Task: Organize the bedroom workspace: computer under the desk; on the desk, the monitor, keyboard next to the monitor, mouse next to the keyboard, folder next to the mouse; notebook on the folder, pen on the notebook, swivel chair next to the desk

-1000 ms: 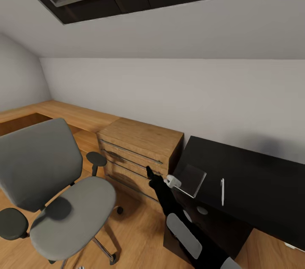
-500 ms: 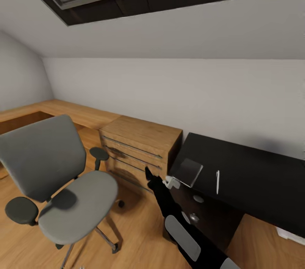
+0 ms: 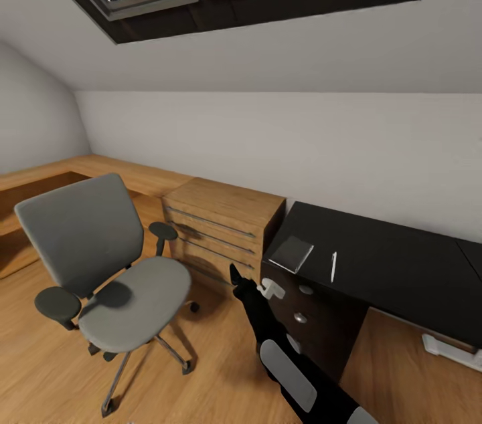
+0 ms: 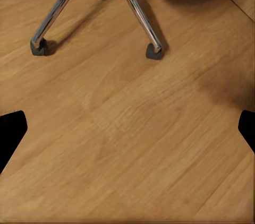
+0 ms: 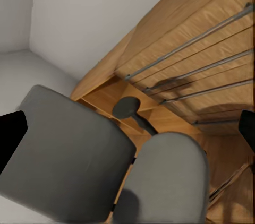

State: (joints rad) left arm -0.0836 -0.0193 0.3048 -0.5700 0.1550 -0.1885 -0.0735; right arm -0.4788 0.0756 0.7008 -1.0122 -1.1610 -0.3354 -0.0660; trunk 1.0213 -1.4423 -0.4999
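Swivel chair (image 3: pixel 110 270) is what we see first: soft grey seat and back, round dark armrests, shiny metal legs on small black wheels. It stands on the smooth wood floor (image 3: pixel 40 357), just beside the wooden drawer chest (image 3: pixel 221 227), with bare floor in front of it. Its seat holds nothing.

Past the chest stands the flat black desk (image 3: pixel 402 263). A grey folder (image 3: pixel 292 253) lies near its corner, and a thin white pen (image 3: pixel 333 266) lies just beside it, apart.

Our right gripper (image 3: pixel 254 280) is up in front of the desk's near edge, between chair and desk. Its fingers sit far apart and hold nothing. Our left gripper (image 4: pixel 127 128) points down at the floor near the chair's legs, fingers wide too, holding nothing.
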